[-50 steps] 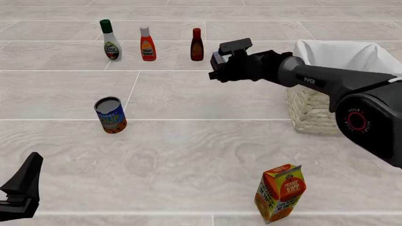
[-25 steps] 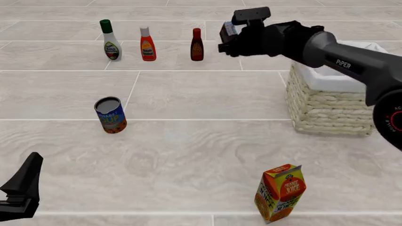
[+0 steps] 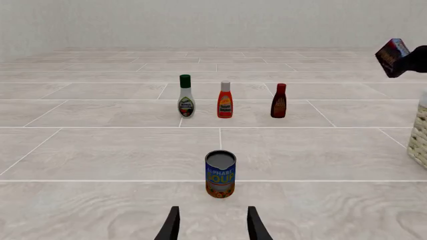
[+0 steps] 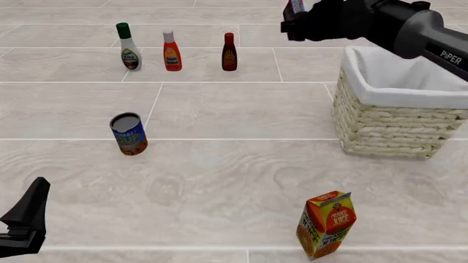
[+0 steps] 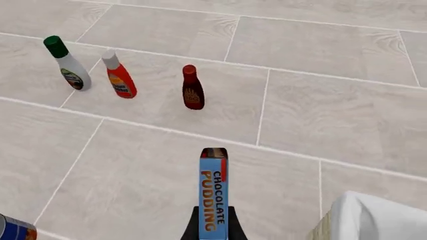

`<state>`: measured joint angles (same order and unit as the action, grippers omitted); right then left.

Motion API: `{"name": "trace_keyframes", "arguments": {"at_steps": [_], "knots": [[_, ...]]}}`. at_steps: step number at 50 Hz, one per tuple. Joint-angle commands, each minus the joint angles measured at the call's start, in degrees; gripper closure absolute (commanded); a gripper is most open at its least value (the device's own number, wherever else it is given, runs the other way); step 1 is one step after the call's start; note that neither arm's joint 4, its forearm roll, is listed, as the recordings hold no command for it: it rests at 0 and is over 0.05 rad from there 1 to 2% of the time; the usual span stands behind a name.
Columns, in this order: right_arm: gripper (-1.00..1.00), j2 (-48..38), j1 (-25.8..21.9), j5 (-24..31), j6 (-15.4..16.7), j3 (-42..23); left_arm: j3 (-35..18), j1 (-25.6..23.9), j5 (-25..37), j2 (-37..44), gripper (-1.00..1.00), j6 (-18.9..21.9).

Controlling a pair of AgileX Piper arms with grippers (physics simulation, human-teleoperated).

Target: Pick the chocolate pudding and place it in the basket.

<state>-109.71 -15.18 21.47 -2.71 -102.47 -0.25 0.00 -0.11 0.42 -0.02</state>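
My right gripper (image 4: 294, 12) is shut on the chocolate pudding (image 5: 213, 200), a small box with a blue, orange-lettered side, and holds it high in the air left of the basket (image 4: 387, 118). The pudding also shows in the left wrist view (image 3: 391, 54) and at the top edge of the front view (image 4: 296, 5). The basket is cream wicker with a white cloth lining; a corner of it shows in the right wrist view (image 5: 380, 217). My left gripper (image 3: 212, 227) is open and empty, low at the near left, in front of a soup can (image 3: 220, 174).
Three bottles stand in a row at the back: white dressing (image 4: 128, 46), orange sauce (image 4: 171, 51), dark brown sauce (image 4: 229, 52). The soup can (image 4: 128, 133) stands mid-left. An orange juice carton (image 4: 326, 223) stands near the front edge, right of centre.
My right arm has lifted the pudding up and to the right, from left of the basket at rim height to well above it. The left arm has not moved.
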Motion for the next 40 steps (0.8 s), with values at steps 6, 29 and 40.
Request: {"name": "trace_keyframes", "arguments": {"at_steps": [6,29,40], "knots": [[1.0,2.9,5.4,4.5,-2.8,-2.3,0.0,0.0,0.0,0.0,-1.0,0.0],[1.0,10.4,11.4,9.4,-2.4,-2.4,0.0,0.0,0.0,0.0,-1.0,0.0],[1.0,11.6,15.6,11.1,-3.9,-1.9,0.0,0.0,0.0,0.0,-1.0,0.0]]}}
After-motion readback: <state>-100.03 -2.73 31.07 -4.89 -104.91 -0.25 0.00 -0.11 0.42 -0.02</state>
